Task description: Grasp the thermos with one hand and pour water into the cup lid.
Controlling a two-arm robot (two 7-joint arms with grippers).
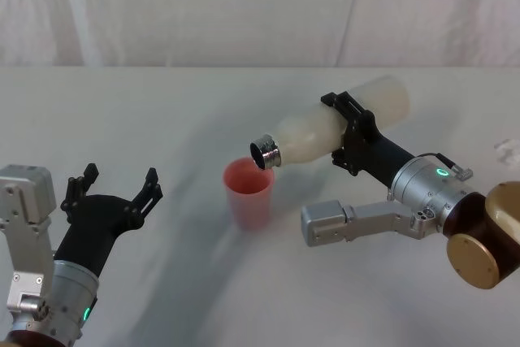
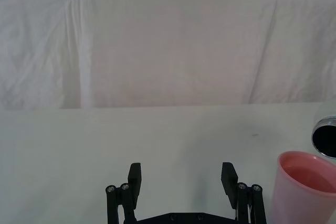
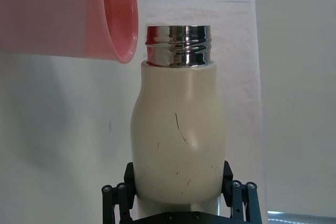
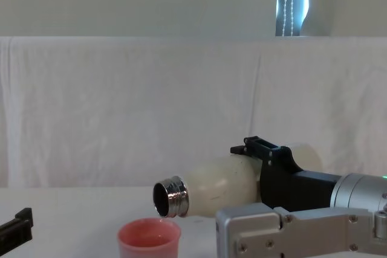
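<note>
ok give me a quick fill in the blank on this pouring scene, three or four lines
1. The right gripper is shut around the ____, tipped nearly on its side.
2. Its silver neck sits over the rim of the ____ cup lid.
3. The left gripper hovers beside the cup lid with its jaws ____.
4. The cup lid stands ____ on the white table.

Missing words: thermos; pink; open; upright

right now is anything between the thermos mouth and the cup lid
Nothing visible. The right gripper holds the thermos tipped, its neck just above the cup lid rim. The left gripper sits open, well aside.
</note>
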